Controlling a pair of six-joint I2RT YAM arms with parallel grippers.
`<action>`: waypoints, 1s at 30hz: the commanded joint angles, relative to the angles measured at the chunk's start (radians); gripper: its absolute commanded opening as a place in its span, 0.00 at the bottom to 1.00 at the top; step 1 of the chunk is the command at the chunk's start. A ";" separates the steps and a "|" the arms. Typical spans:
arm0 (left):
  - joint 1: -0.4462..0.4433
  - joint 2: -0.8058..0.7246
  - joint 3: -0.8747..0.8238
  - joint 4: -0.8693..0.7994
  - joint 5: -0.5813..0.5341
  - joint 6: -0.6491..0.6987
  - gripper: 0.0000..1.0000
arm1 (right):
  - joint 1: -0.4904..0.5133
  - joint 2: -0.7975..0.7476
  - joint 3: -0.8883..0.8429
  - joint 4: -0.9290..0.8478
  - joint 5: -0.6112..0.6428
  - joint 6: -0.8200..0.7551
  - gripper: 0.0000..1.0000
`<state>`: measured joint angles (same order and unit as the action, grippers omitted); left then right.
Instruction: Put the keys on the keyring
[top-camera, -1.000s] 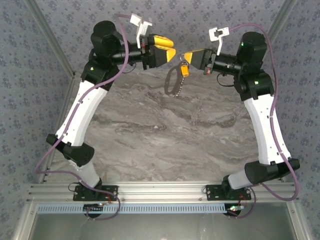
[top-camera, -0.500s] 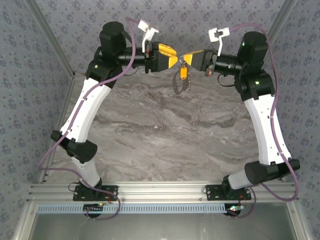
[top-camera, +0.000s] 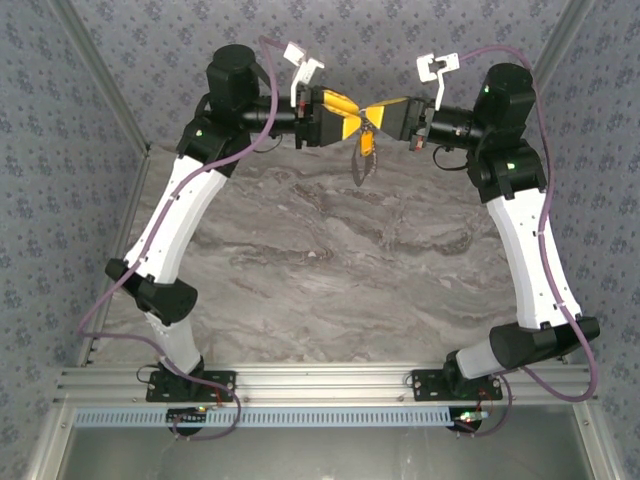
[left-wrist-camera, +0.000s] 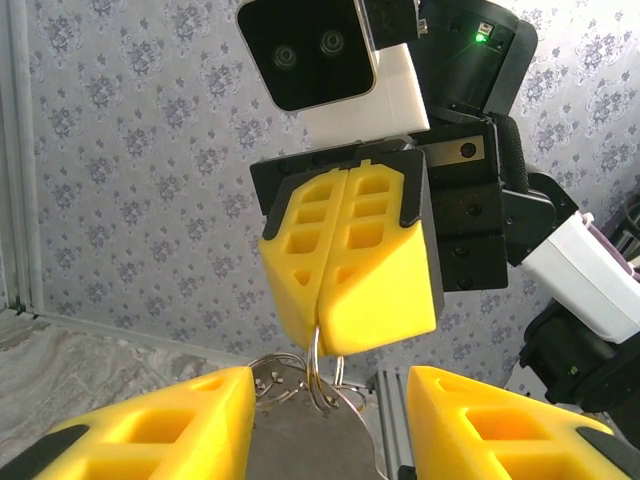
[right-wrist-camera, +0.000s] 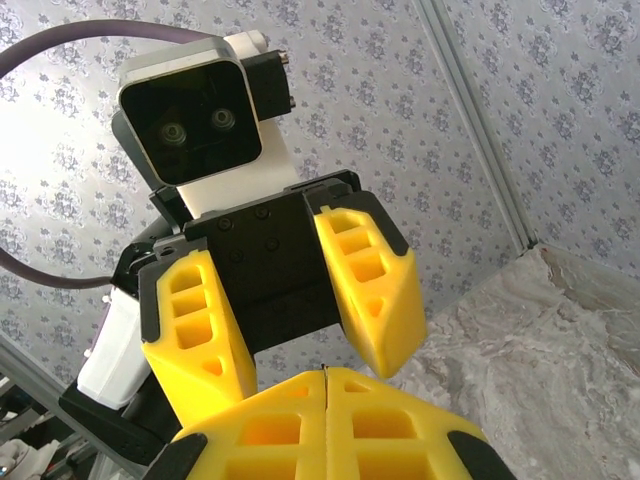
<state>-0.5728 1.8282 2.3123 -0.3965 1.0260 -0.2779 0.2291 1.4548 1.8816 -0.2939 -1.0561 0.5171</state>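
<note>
The left arm (top-camera: 178, 215) has come down a little at the upper centre of the top view. The left gripper (top-camera: 350, 110) stood apart from the right gripper (top-camera: 377, 108) a second ago and now meets it tip to tip, while the right arm (top-camera: 525, 240) has not moved. The left fingers (left-wrist-camera: 150, 425) have narrowed slightly but are still apart and hold nothing, low in the left wrist view on either side of the wire. The right fingers (left-wrist-camera: 345, 260) are pressed together, pinching the keyring (top-camera: 360, 167). It hangs below them, now almost edge-on where it earlier showed as a broad loop. The key (top-camera: 367, 143) dangles near its top. The left gripper looks placed to take hold next; whether the key is threaded I cannot tell.
</note>
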 joint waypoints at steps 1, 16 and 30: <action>-0.009 0.012 0.033 0.035 0.020 -0.014 0.44 | 0.008 -0.015 0.004 0.045 -0.021 0.020 0.00; -0.017 0.019 0.043 0.055 0.009 -0.029 0.38 | 0.013 -0.009 -0.003 0.047 -0.026 0.017 0.00; -0.016 0.019 0.049 0.060 0.013 -0.024 0.01 | 0.013 -0.005 -0.010 0.053 -0.024 0.019 0.00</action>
<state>-0.5827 1.8481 2.3295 -0.3637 1.0325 -0.3088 0.2352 1.4551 1.8755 -0.2733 -1.0622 0.5201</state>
